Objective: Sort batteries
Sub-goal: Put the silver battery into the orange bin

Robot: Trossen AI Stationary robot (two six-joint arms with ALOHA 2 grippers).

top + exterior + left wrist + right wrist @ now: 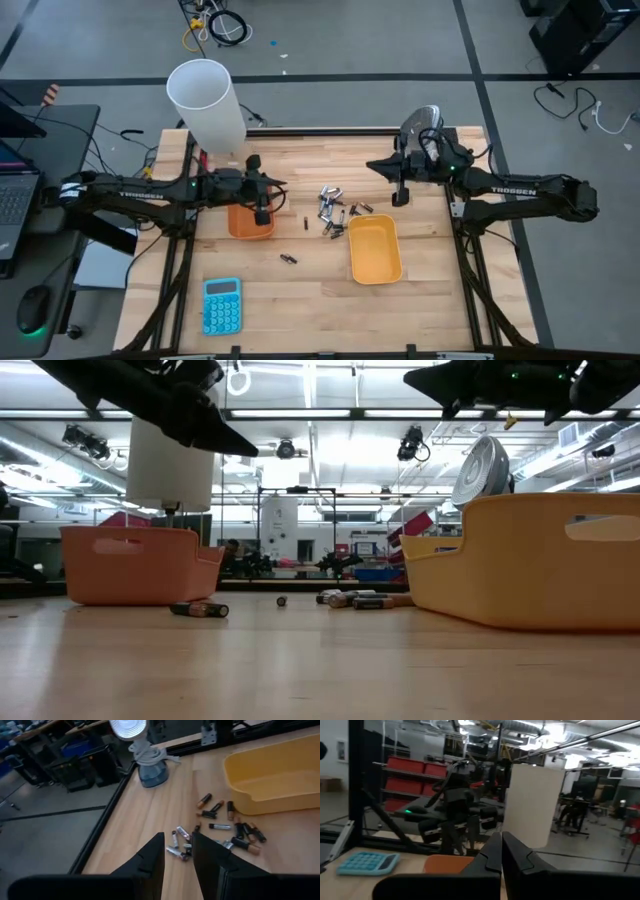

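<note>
While the batteries (333, 210) lie loose in a cluster on the wood near the table's middle — just beside the yellow tray's (376, 249) far end — the left gripper (263, 214) hangs above the orange tray (250, 222), well off the tabletop. Its fingers (150, 860) stand apart with a narrow gap between them, and nothing is held there. In the left wrist view the cells show past those fingers, silvery ones and dark ones with copper-coloured ends mixed together, none of them in the yellow tray as far as its visible part shows.

A few batteries lie apart from the cluster: one small dark cell (305, 221) between the orange tray and the heap, and another (289, 259) nearer the front of the table (300, 300).

The right gripper (401, 197) hovers over the far right part of the table, beside a small fan (420, 124), its fingers (492, 851) pressed together and empty.

A white cylinder (206, 102) stands at the far left corner — a blue calculator (221, 305) lies at the near left.
</note>
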